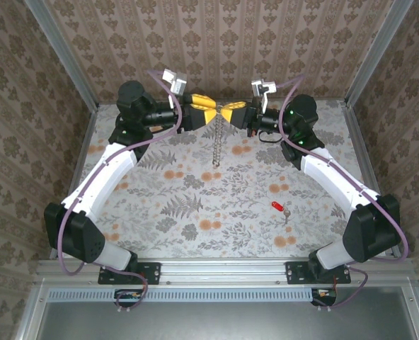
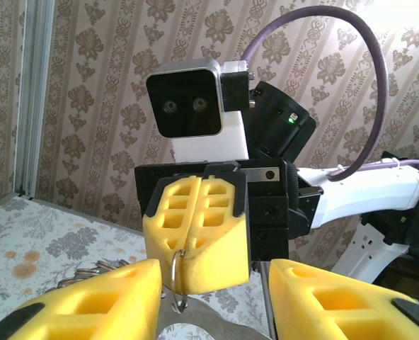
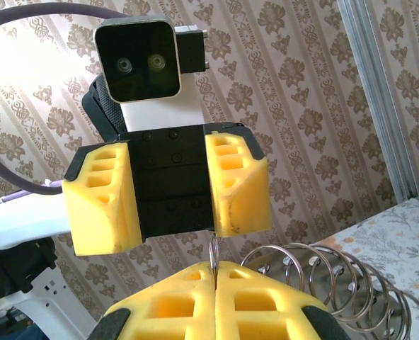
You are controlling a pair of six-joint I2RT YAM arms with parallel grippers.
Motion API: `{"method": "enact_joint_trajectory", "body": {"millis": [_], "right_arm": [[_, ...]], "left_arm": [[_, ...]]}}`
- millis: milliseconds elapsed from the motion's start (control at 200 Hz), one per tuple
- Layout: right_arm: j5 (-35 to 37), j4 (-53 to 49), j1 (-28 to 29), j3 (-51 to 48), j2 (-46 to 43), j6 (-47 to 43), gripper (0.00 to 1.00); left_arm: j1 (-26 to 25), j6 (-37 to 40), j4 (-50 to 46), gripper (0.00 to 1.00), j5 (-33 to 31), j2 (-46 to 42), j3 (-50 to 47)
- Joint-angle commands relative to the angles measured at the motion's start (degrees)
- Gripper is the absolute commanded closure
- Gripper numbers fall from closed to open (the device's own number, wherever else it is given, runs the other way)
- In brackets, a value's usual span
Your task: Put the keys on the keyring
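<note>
Small dark metal key [image 1: 278,207] with a red oblong plastic head lay flat on the floral-patterned surface [image 1: 195,205], right of centre. It was near the right forearm, with open room on its other sides. Silvery beaded-chain keyring [image 1: 215,142] hung over the far middle of the surface, well apart from the key. Right claw [image 3: 214,273] was fully closed, pinching a thin wire loop of the keyring. Left claw [image 2: 213,287] faced it tip to tip, jaws about half apart and gripping nothing visible. Both sat close to the patterned back wall [image 1: 224,42].
</note>
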Motion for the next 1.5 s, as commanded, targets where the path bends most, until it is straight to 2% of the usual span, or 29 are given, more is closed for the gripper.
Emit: {"method": "enact_joint_trajectory", "body": {"millis": [0, 380, 655, 725, 750, 1090, 1330, 1460, 1495], "right_arm": [[-1.0, 0.4, -0.1, 0.3, -2.0, -1.2, 1.0], [-0.7, 0.3, 0.0, 0.2, -2.3, -1.5, 1.0], [-0.4, 0.2, -0.1, 0.1, -2.5, -1.6, 1.0], [-0.5, 0.2, 0.0, 0.1, -2.4, -1.6, 1.0], [-0.4, 0.2, -0.1, 0.1, -2.3, -1.6, 1.0], [-0.4, 0.1, -0.1, -0.1, -2.3, -1.7, 1.0], [-0.2, -1.9, -0.2, -0.5, -2.9, -3.5, 1.0], [-0.1, -2.2, -0.4, -0.6, -3.1, -3.8, 1.0], [-0.1, -2.1, -0.5, -0.7, -3.1, -3.8, 1.0]], "left_arm": [[0.0, 1.1, 0.5, 0.52, -0.8, 0.6, 0.5], [-0.3, -0.1, 1.4, 0.56, 0.4, 2.1, 0.3], [-0.3, -0.4, 2.1, 0.66, 1.2, 3.2, 0.5], [-0.3, -0.5, 2.2, 0.66, 1.3, 3.4, 0.6], [-1.9, -0.5, 2.2, 0.66, 1.4, 3.5, 0.6], [-2.6, -1.2, 3.6, 0.72, 1.5, 4.4, 1.0], [-1.6, -1.4, 4.3, 0.71, -0.7, 3.0, -0.3], [-1.1, -3.4, 7.0, 0.64, -1.3, 2.4, -1.4], [0.8, -4.0, 7.7, 0.64, -1.4, 2.4, -1.6]]}}
